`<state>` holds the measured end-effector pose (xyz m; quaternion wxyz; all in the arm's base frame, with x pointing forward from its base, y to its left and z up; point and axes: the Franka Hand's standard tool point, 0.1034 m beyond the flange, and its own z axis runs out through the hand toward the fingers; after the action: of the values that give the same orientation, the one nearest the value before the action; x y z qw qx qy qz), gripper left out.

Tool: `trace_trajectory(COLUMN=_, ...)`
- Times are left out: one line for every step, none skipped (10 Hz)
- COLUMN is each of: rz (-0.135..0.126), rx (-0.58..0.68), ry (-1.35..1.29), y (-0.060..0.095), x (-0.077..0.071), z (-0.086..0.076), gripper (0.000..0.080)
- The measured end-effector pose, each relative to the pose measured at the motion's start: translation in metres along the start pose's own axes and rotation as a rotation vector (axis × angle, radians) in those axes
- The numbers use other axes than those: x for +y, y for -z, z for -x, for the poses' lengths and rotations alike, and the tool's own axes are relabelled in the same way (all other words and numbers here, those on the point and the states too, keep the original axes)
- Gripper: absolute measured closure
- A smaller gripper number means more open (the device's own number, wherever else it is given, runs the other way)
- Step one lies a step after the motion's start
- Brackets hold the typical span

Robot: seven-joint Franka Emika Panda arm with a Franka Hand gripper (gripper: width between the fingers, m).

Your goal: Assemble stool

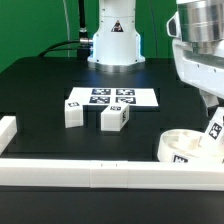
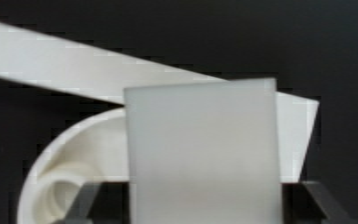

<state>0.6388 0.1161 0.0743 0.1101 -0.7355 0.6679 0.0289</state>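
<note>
Wrist view: the gripper (image 2: pixel 202 197) is clamped on a white leg block (image 2: pixel 201 135). Its dark fingers (image 2: pixel 101 203) press on the block's two opposite sides, and the block runs straight out from between the jaws. Just behind the block curves the rim of the round seat (image 2: pixel 78 150), with what looks like one socket (image 2: pixel 51 190) partly showing beside the block's edge.

In the exterior view the held block hangs slightly tilted at the exterior view's right, over the edge of the seat (image 1: pixel 183 148). The seat lies on the black table (image 1: pixel 40 85) close to the front border rail (image 1: pixel 100 176). Whether the block touches the seat I cannot tell. Two spare leg blocks (image 1: pixel 75 110) stand well apart from it, just in front of the marker board (image 1: pixel 112 97).

The step in hand appears to be seating this leg in a socket. To do it well, the block's end should be squared to the socket mouth and its tilt taken out before any push. The descent should then be slow and straight. The seat lies loose, so a skewed or sideways push could slide it against the rail or jam the leg.
</note>
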Motion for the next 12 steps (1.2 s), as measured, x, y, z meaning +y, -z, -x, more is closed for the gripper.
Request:
trace_trajectory(rz=-0.011, rx=-0.004, ry=-0.086, y=0.000, x=-0.001, z=0.003, gripper=0.0450)
trace_trajectory(rz=-0.022, rx=-0.009, ry=-0.125, y=-0.001, x=-0.002, z=0.005, gripper=0.0450)
trace_trajectory(rz=-0.023, rx=-0.019, ry=-0.177, y=-0.001, x=-0.002, z=0.007, gripper=0.0450)
trace_trajectory(rz=-0.024, rx=-0.026, ry=-0.212, y=-0.001, x=-0.002, z=0.009, gripper=0.0451)
trace_trajectory(rz=-0.023, rx=-0.034, ry=-0.273, y=-0.002, x=-0.001, z=0.010, gripper=0.0451)
trace_trajectory(rz=-0.022, rx=-0.037, ry=-0.292, y=-0.002, x=-0.001, z=0.011, gripper=0.0451)
trace_trajectory(rz=-0.022, rx=-0.048, ry=-0.374, y=-0.003, x=-0.001, z=0.013, gripper=0.0451)
trace_trajectory(rz=-0.043, rx=-0.057, ry=-0.441, y=-0.002, x=-0.004, z=0.015, gripper=0.0451)
trace_trajectory(rz=-0.060, rx=-0.062, ry=-0.470, y=0.000, x=-0.005, z=0.016, gripper=0.0451)
trace_trajectory(rz=-0.076, rx=-0.066, ry=-0.487, y=0.001, x=-0.007, z=0.018, gripper=0.0451)
trace_trajectory(rz=-0.087, rx=-0.064, ry=-0.471, y=0.001, x=-0.009, z=0.020, gripper=0.0451)
trace_trajectory(rz=-0.088, rx=-0.064, ry=-0.467, y=0.001, x=-0.009, z=0.023, gripper=0.0451)
